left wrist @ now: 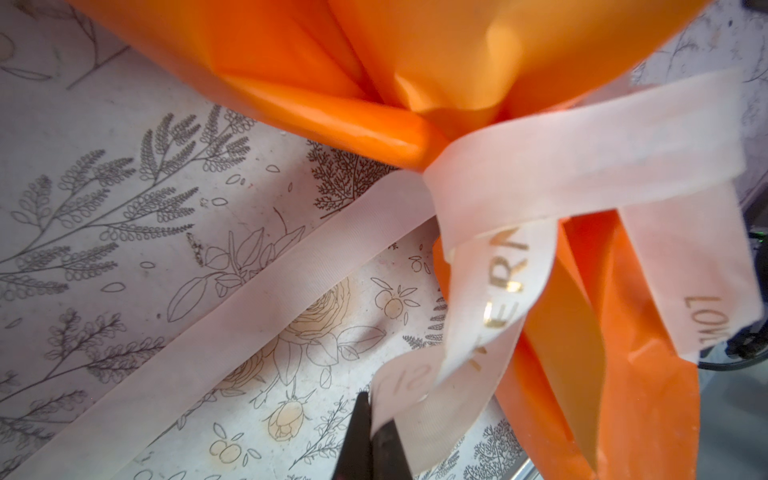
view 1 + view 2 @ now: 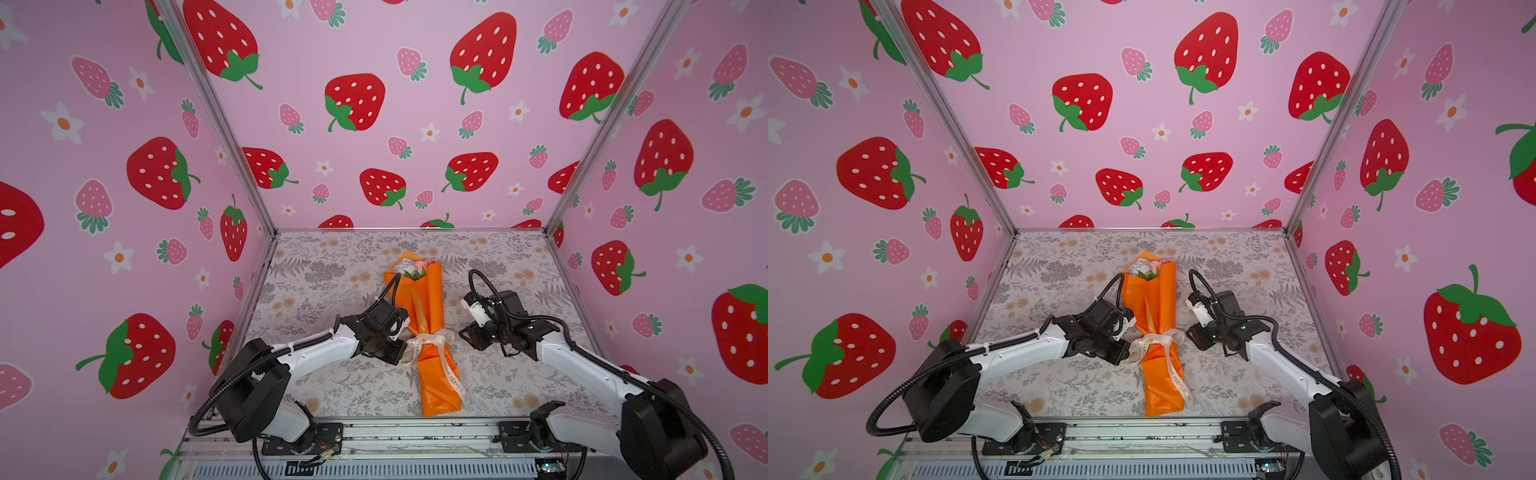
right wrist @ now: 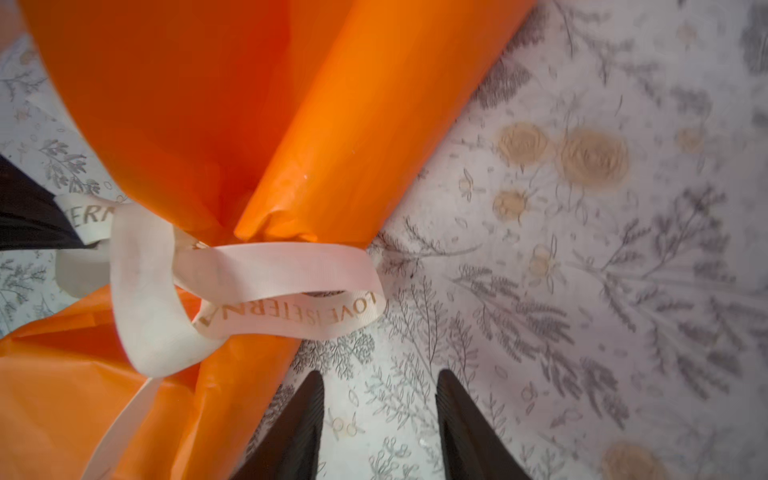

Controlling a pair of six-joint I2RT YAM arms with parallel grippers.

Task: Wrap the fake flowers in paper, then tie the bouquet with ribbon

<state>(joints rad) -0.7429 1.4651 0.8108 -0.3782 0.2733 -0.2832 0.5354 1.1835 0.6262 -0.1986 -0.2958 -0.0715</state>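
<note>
Firstly, nearest the camera: aluminium rail [image 2: 415,432] along the front of the table [image 2: 324,270], with both arm bases bolted to it.

Item, bouquet [image 2: 432,307]: lay lengthwise in the middle of the table, between the two grippers. Stem end stopped just short of the rail; heads pointed toward the back wall [image 2: 415,124].

Item, ribbon [image 2: 430,338], cream with gold lettering: wound round the narrow waist of the wrap and crossed into a knot. One loop stood out on the right side. One long tail ran down over the lower wrap toward the front edge. In the left wrist view another strip lay flat on the table, running up to the knot.

Item, left gripper [image 1: 374,440]: close beside the waist, fingers pressed together on a short end of the ribbon.

Item, right gripper [image 3: 380,424]: just beside the loop, fingers spread, nothing between them, clear of ribbon and paper.

Progress, as judged: binding and knot were in place and the paper was visibly cinched. The bow looked loose and lopsided, so snugging it and freeing the left end probably remained. Whether a second loop existed could not be told.

Container, wrapping paper [image 2: 1154,299], orange, rolled into a cone: held the roses [image 2: 413,267], white and pink. Heads and a little green showed at the open far mouth; stems were hidden inside.
</note>
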